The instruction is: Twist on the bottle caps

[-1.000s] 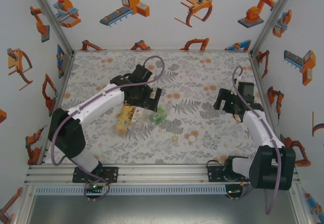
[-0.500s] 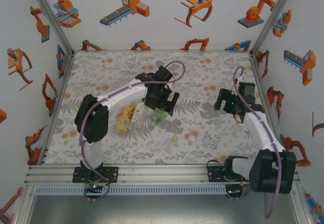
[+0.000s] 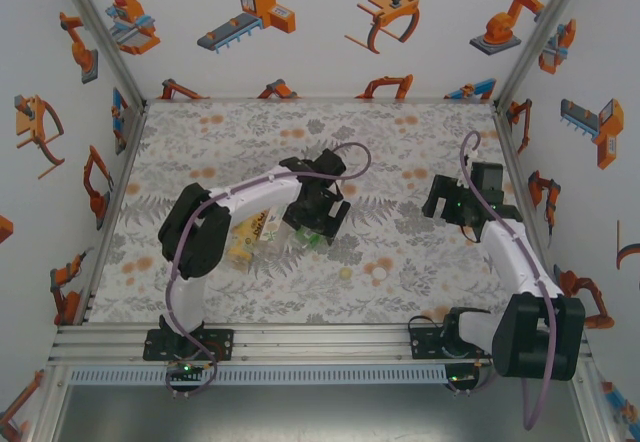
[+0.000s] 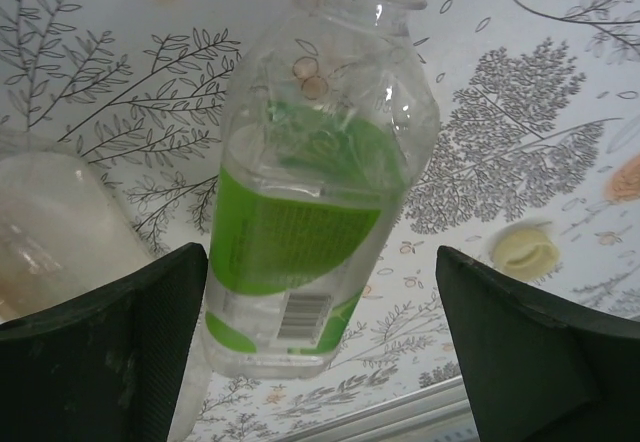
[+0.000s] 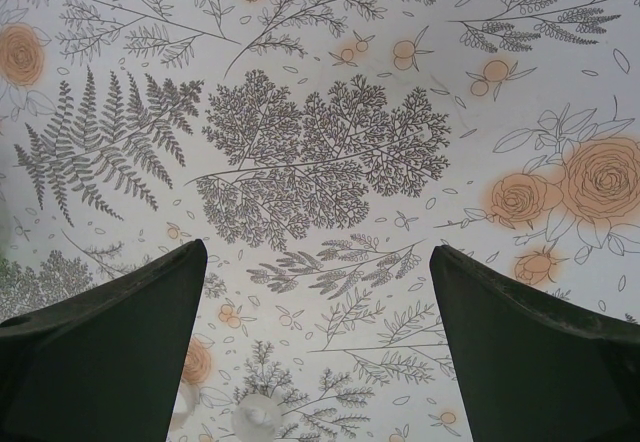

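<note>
A clear bottle with a white-green label lies on its side, its mouth bare, between the fingers of my open left gripper. It lies nearer the left finger, with a gap at the right one. From above, the left gripper covers that bottle. The yellow-orange juice bottle lies just to its left, and a bit of the green bottle shows at its fingers. A pale yellow cap and a white cap lie loose nearer the front. My right gripper hangs open over bare table.
The floral table is boxed in by printed walls at the back and both sides. A metal rail runs along the front edge. Part of another pale bottle lies at the left finger.
My left arm has swung right and come down over the clear bottle, and its jaws have narrowed a little. The right arm has stayed where it was.
</note>
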Motion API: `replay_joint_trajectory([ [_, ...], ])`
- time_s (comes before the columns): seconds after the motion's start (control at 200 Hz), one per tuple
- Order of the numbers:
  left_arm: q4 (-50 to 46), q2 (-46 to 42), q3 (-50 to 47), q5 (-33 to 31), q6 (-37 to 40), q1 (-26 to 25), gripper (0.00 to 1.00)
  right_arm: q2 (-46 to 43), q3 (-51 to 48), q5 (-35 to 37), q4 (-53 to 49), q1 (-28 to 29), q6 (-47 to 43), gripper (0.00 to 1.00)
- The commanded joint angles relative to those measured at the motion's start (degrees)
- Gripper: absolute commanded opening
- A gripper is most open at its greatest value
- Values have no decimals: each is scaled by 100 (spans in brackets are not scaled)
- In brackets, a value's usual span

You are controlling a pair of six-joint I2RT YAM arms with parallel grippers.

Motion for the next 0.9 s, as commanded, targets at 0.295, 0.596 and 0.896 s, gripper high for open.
replay_joint_trajectory([
  [0.295,520,175,-583,-142,-427,-139,81,223,-11,-94,167,35,101,83],
  [0.596,680,199,-680,-55,-539,-157,67,238,-82,-103,259,36,130,83],
  [0.896,812,89,-704,14,-504,-179,48,228,-97,-129,252,35,143,82],
])
